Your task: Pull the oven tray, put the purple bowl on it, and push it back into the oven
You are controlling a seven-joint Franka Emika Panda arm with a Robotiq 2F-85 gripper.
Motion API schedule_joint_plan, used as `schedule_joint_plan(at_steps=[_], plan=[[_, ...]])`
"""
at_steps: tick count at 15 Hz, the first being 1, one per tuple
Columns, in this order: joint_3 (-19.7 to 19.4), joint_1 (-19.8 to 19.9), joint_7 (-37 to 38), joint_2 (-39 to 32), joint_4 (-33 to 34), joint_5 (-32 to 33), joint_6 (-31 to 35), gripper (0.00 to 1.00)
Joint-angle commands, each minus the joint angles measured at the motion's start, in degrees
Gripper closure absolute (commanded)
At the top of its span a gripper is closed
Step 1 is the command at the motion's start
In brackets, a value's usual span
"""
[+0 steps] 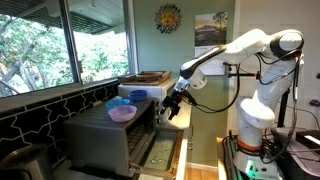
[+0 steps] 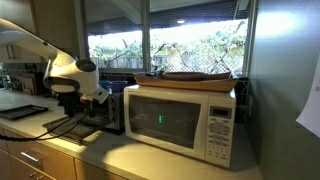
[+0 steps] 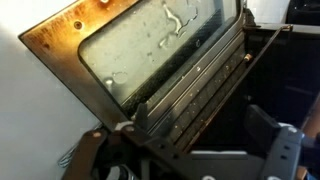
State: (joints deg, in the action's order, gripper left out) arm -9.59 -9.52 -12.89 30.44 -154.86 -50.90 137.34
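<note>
Oven tray (image 3: pixel 200 105): dark bars just behind the hinge edge of the dropped door (image 3: pixel 150 45), seemingly not yet drawn out of the oven (image 1: pixel 100 135). Purple bowl (image 1: pixel 122 114) sits on the oven's top near the front edge, with the blue bowl (image 1: pixel 137 96) behind it toward the back edge. Gripper (image 1: pixel 174 106) hangs before the cavity mouth, above the door, jaws spread, nothing held.

Step in hand looks like pulling the tray. Best to go low, close on the front bar at its middle, and draw it straight and level so it doesn't skew. Keep clear of the door glass.

The wrist view shows the bars and the spread fingers (image 3: pixel 88 155). The bowls show in an exterior view only. In an exterior view the arm hides part of the oven.
</note>
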Motion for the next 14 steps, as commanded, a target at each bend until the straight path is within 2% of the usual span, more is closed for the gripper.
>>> schedule_joint_plan(at_steps=[1, 7, 9, 11, 14], plan=[[2.3, 2.5, -1.0, -0.3, 0.2, -1.3, -1.0, 0.0], [2.9, 3.5, -0.6, 0.5, 0.2, -0.9, -1.4, 0.0], [2.3, 2.8, -2.4, 0.3, 0.0, -3.8, -0.8, 0.0], [1.1, 0.8, -6.5, -1.6, 0.0, -12.5, 0.4, 0.0], [2.3, 0.9, -15.0, -4.8, 0.4, -25.0, 0.3, 0.0]])
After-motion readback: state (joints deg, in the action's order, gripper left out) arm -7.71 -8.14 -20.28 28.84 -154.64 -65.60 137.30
